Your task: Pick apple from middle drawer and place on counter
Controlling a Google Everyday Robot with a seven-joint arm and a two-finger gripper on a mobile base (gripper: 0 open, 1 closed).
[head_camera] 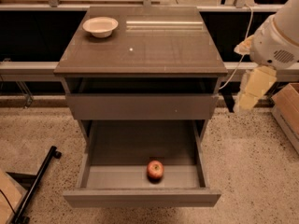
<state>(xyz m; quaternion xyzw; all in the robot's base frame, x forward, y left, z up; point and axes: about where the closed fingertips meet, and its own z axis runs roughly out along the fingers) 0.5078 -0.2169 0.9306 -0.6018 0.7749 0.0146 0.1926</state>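
The small red apple (155, 170) lies near the front of the middle drawer (140, 198), which is pulled wide open below the shut upper drawer (142, 106). The counter (145, 50) is the cabinet's glossy dark top with a tiny white speck. My gripper (252, 90) hangs from the white arm at the right of the cabinet, higher than the counter. It is beside the cabinet, well above and to the right of the apple, and holds nothing that I can see.
A white bowl (100, 26) stands on the counter's back left corner. A cardboard box (288, 107) sits on the floor at the far right. A black bar (35, 183) lies on the speckled floor at the lower left. A cable hangs behind the cabinet's right side.
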